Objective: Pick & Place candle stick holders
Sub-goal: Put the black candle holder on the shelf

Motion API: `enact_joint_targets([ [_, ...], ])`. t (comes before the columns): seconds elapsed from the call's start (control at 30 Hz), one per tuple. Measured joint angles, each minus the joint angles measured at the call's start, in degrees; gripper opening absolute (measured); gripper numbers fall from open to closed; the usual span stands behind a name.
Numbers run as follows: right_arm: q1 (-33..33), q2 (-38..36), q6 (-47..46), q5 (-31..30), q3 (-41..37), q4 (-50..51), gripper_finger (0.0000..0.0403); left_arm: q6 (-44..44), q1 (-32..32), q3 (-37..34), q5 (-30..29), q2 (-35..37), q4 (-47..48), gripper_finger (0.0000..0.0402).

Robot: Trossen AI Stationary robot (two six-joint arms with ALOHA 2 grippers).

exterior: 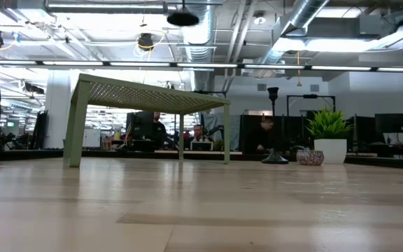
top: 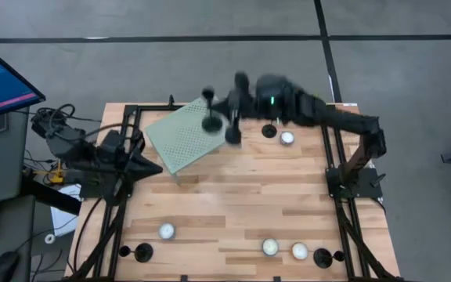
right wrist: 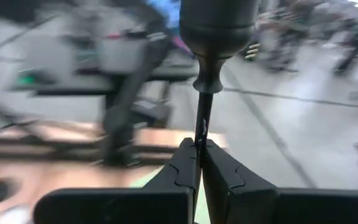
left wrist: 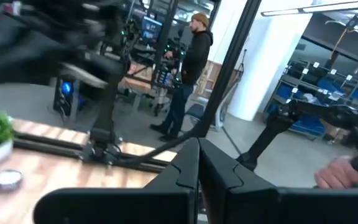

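Clamped between the two dark fingers of the right gripper [right wrist: 199,163] is the thin stem of a black candle holder [right wrist: 204,93]; in the right wrist view the stem rises straight out of the closed fingers to its cup, so its long axis runs in line with them. From above, this gripper [top: 237,110] hangs in the upper centre of the frame, over the right edge of the green stand [top: 182,135], with the held holder [top: 233,129] blurred beside it. The stand is empty. Further holders stand on the table [top: 233,204]: one right of the gripper [top: 269,130], one at lower left [top: 142,252] and one at lower right [top: 322,257]. Small candles [top: 286,139] lie scattered on the wood.

Assessment: the holder is lifted and in carriage; the stand lies immediately below and left of it, so the placing likely means lowering with the stem kept upright.

Left gripper [left wrist: 199,163] is closed on nothing and parked at the table's left edge, well away; the right arm is the nearer.
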State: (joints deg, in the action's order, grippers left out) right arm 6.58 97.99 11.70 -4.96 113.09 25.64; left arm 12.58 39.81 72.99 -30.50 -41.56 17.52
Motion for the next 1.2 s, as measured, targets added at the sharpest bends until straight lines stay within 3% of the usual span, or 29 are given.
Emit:
enact_joint_targets([
  [0.2,13.84,4.54,-1.30,8.12,-0.74,-11.32,0.0000,-6.48,0.00,0.00,-0.11,0.93,0.00,0.0005],
  [0.37,19.81,12.31,-5.12,12.88,-0.95,-16.19,0.0000,-7.87,0.00,0.00,-2.04,0.93,0.00,0.0005],
  [0.6,21.01,17.63,-6.56,16.08,-0.97,-16.87,0.0000,-7.87,0.00,0.00,-5.16,0.93,0.00,0.0005],
  [0.8,22.29,17.60,-2.71,17.52,-0.88,-16.69,0.0000,-7.88,0.00,0.00,-8.79,0.92,0.00,0.0007],
  [0.93,25.00,17.62,-3.60,25.40,-1.37,-17.00,0.0000,-7.90,0.00,0.00,-10.89,0.91,0.00,0.0005],
  [1.07,26.59,16.10,-5.93,29.03,-8.23,-25.89,0.0000,-7.90,0.00,0.00,-11.50,0.91,0.00,0.0006],
  [1.2,27.09,13.11,-11.37,33.50,-15.91,-43.67,0.0000,-8.78,0.00,0.00,-11.50,0.89,-0.01,0.0006],
])
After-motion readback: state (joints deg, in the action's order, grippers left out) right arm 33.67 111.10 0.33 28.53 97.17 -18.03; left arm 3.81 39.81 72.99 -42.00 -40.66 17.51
